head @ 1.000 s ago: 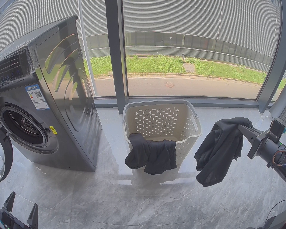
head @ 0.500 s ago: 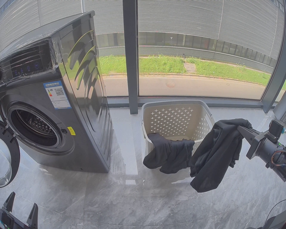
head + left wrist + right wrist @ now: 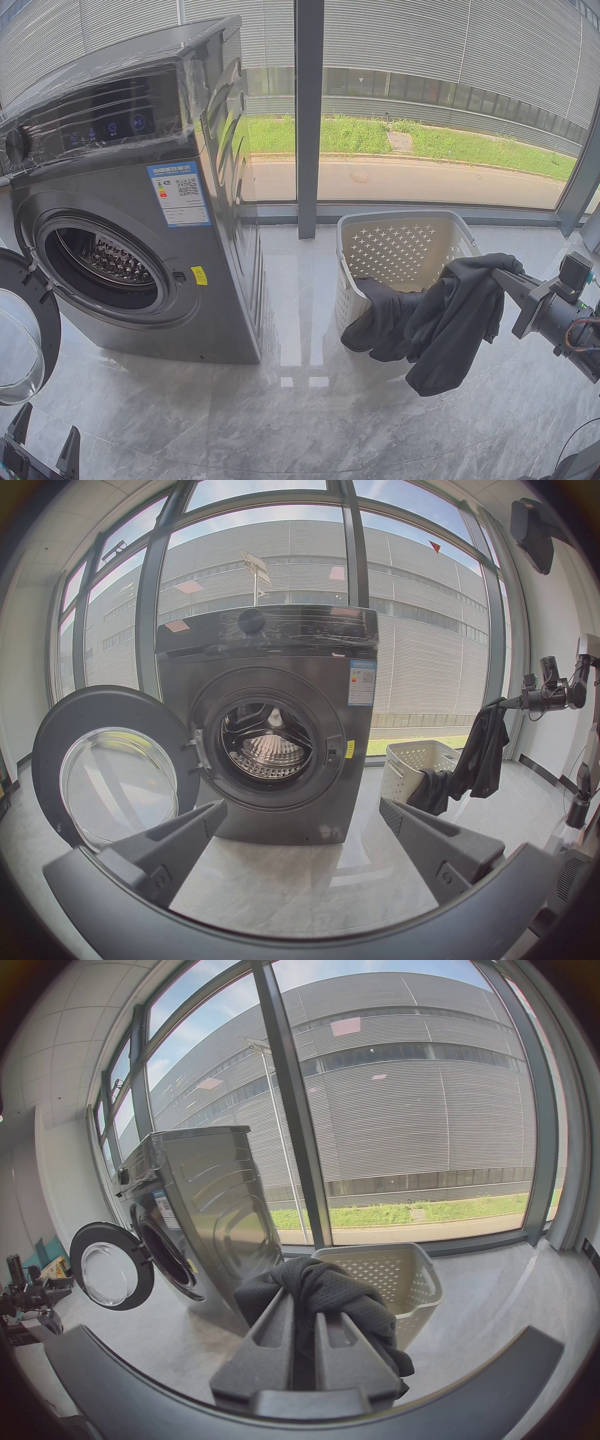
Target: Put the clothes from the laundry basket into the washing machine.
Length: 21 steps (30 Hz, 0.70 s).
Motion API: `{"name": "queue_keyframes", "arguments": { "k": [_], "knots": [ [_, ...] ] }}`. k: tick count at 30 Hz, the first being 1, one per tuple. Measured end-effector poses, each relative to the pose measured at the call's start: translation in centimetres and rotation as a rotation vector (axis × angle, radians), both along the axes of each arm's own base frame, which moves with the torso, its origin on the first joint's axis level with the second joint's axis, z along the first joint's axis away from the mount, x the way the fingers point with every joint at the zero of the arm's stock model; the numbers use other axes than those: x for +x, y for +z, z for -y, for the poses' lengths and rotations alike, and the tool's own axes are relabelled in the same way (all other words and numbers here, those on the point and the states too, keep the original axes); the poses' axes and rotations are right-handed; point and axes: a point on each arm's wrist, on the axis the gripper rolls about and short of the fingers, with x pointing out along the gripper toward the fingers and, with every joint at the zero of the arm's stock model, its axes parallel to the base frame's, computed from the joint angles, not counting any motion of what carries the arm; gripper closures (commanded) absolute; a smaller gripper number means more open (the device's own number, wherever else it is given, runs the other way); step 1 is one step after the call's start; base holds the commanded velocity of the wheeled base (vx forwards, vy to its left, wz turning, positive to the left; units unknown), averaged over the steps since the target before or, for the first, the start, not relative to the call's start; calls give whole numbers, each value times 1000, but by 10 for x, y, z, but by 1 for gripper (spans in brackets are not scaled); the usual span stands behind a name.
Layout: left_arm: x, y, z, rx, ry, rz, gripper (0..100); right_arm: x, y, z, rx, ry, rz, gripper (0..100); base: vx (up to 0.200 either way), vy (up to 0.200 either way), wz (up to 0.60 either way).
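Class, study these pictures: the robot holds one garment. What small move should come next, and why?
Probably swing the right claw leftward toward the washing machine's open drum. The claw is shut on a dark garment that hangs above the floor by the laundry basket, the door stands open, and the drum lies well to its left.

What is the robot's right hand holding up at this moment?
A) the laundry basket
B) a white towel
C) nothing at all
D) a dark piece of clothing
D: the right hand is shut on a dark garment, which hangs in the air by the laundry basket.
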Motion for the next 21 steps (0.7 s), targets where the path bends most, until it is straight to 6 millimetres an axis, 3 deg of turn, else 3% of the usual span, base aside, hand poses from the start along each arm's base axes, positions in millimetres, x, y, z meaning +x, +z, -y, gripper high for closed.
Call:
{"name": "queue_keyframes", "arguments": {
  "k": [4, 10, 21],
  "knots": [
    [0, 0, 0, -3, 1, 0, 0, 0, 0, -1, 0, 6, -1, 100, 0, 200, 0],
    [0, 0, 0, -4, 2, 0, 0, 0, -1, -1, -1, 8, -5, 100, 0, 0, 0],
    [0, 0, 0, -6, 2, 0, 0, -1, -4, -1, -8, 8, -15, 100, -200, 0, 0]
  ]
}}
